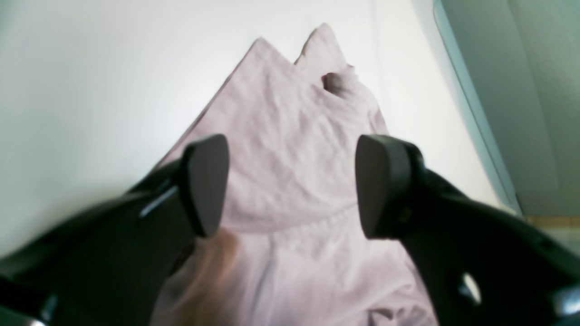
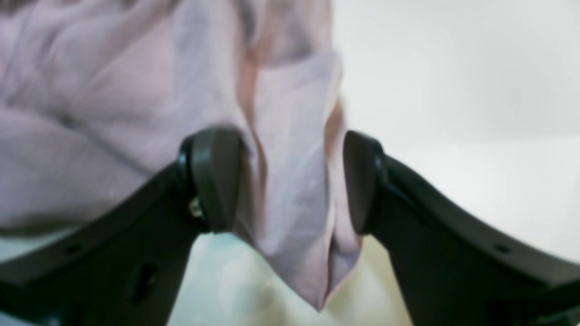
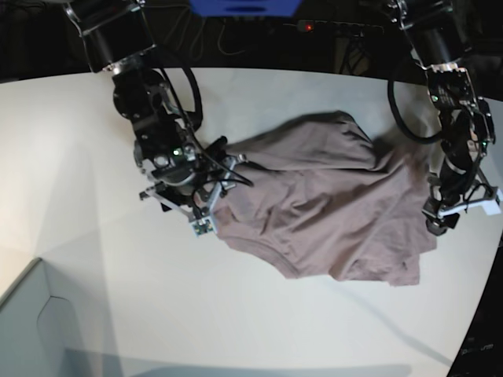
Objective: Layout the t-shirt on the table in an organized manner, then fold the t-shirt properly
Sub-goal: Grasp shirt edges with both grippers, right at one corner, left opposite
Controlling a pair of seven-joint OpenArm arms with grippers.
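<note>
White bench [image 3: 94, 259]: large matte top, curved far edge, carries everything. Pale grey-blue box corner [image 3: 31, 330] at the near left of the base view.

T-shirt [image 3: 330, 204]: dusty mauve, lying mid-bench, right of centre in the base view, spread loosely but rumpled. Curved neck opening faces the near edge; one end bunched beside the right arm, opposite end reaching the left arm. Creases across the body; far edge humped.

Right gripper [image 2: 290, 181]: at the shirt's edge on the base view's left. Jaws stand wide apart. A hanging fold of the shirt passes between them; the fabric lies against the left pad [image 2: 217, 176] and close to the other. Not pinched, as far as the wrist view shows.

Left gripper [image 1: 292, 185]: on the base view's right, over the shirt's other end. Jaws wide apart, nothing between the pads; the shirt lies flat on the bench below them, tapering to a point away from the camera.

Both wrist views blurred.
</note>
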